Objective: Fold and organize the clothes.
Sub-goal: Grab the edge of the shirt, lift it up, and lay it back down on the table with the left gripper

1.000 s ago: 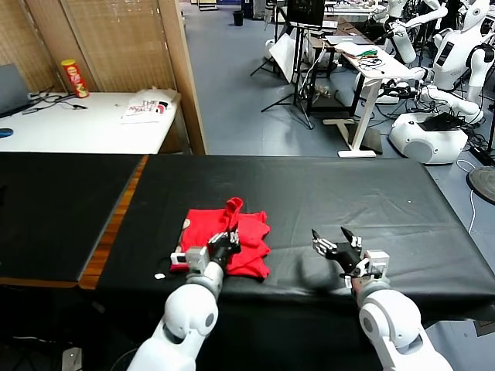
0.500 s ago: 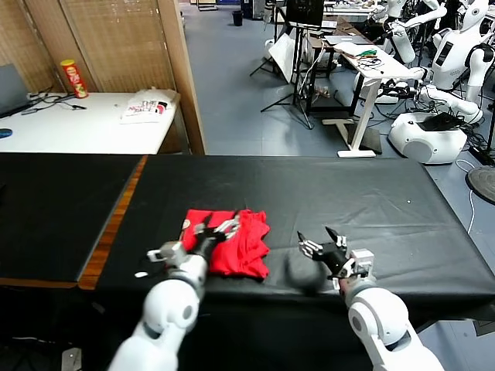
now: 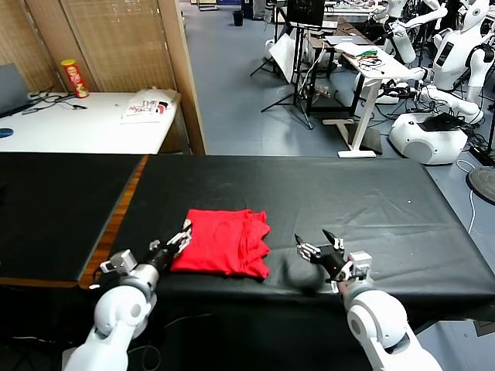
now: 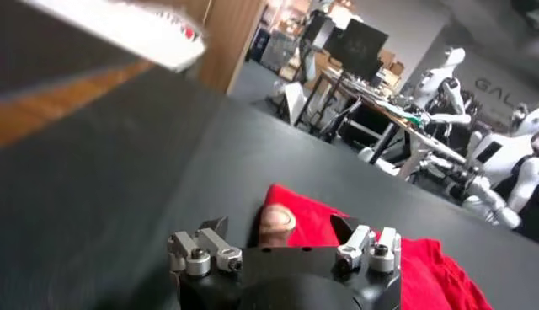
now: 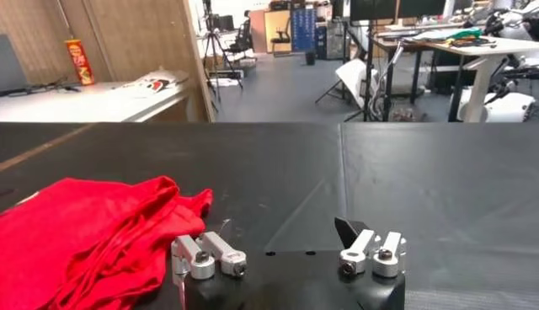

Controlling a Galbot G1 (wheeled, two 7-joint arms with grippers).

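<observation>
The left pincer [image 3: 179, 236] sits at the left edge of the red T-shirt [image 3: 224, 242] — jaws spread wide, holding nothing, though whether it touches the hem is unclear. Pulling away carelessly could snag and undo the fold. The right pincer [image 3: 319, 247] hovers empty, also wide, just right of the shirt on the black worktop [image 3: 363, 201].

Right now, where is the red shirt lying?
In the head view the red shirt lies folded on the black table near its front edge, between the left gripper and right gripper.
</observation>
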